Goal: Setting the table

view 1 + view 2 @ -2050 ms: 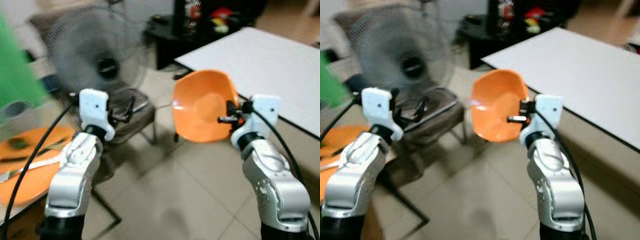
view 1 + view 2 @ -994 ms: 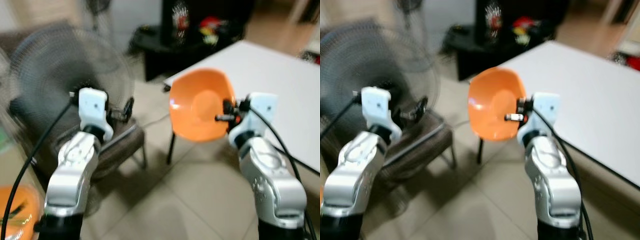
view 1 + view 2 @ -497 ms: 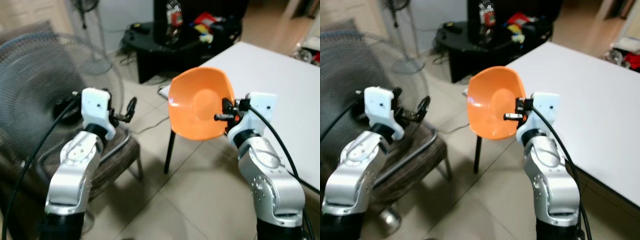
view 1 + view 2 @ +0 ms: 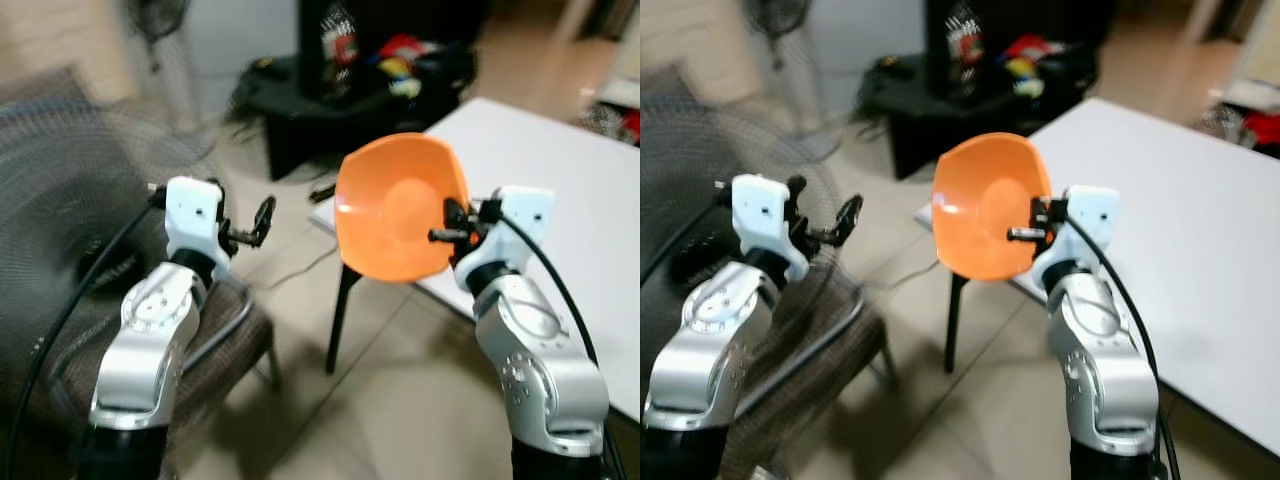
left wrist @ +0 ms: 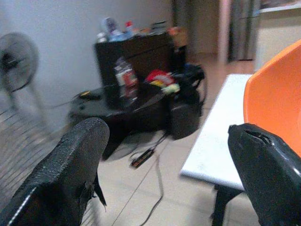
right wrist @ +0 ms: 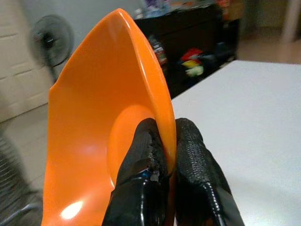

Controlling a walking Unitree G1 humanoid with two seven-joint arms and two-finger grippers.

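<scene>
The bowl (image 4: pixel 400 208) is hanging in the air, tipped up on edge with its hollow facing the robot's head, and the right gripper (image 6: pixel 165 141) is pinching its rim: one of the fingers (image 6: pixel 141 155) is pressing inside the wall, the other behind it, the jaws narrow with only the thin rim between them. The bowl is smooth, glossy orange, probably plastic, with a rounded-square mouth and a flat round bottom; a highlight is shining low on its inner wall.

The table (image 4: pixel 560 190) is lying to the right of the bowl and beyond it, its near corner showing just past the bowl's left edge in the head views. That is the relation the coming move turns on: the bowl is over the floor beside the table, not yet above the top, so it looks as if the right arm, the nearer one, must carry it right and forward and then turn it mouth-up before setting it down. The top is flat, white and matte, on a thin dark leg (image 4: pixel 338 310).

To the left of the bowl the left gripper (image 4: pixel 250 228) is hanging at about the same height, jaws wide and holding nothing. Below it, blurred, a wire fan grille (image 4: pixel 50 200) and a brown chair seat (image 4: pixel 210 340) seem to be standing on the pale tiled floor (image 4: pixel 400 400).
</scene>
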